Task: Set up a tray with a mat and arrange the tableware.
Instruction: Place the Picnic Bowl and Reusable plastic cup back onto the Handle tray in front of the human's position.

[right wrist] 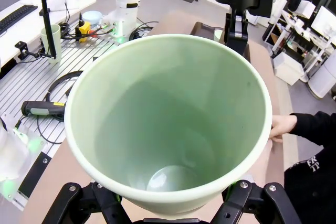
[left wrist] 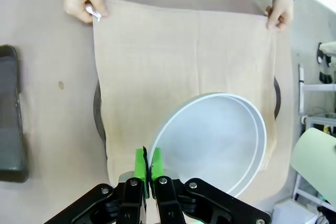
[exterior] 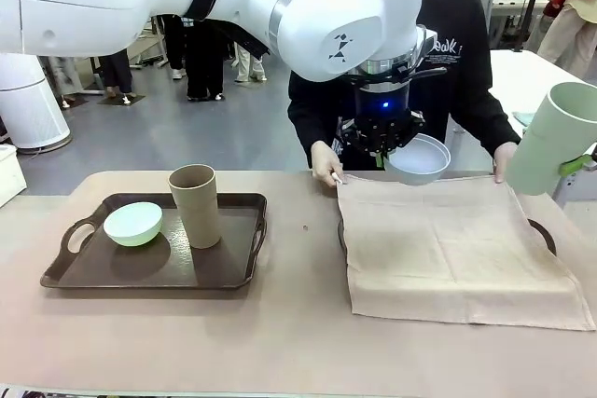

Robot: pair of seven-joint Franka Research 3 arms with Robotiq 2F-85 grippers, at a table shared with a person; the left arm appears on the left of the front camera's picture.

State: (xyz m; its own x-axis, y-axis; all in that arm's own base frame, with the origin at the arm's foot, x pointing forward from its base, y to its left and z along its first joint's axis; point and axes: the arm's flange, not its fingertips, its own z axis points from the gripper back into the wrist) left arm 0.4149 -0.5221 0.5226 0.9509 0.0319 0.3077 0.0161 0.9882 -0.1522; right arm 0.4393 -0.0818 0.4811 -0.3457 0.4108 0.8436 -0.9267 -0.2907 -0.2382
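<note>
My left gripper hangs over the mat, shut on the rim of the pale bluish white bowl; its green pads pinch the bowl rim. At the right edge my right gripper is shut on the pale green cup, held tilted above the table; the cup is empty. The tan mat lies over a dark tray. A person's hands hold the mat's far corners. A second tray at the left carries the mint green bowl and the tan brown cup.
The person stands at the far side, close behind the bowl. Bare table lies between the two trays and along the near edge. The covered tray's rim shows beside the mat.
</note>
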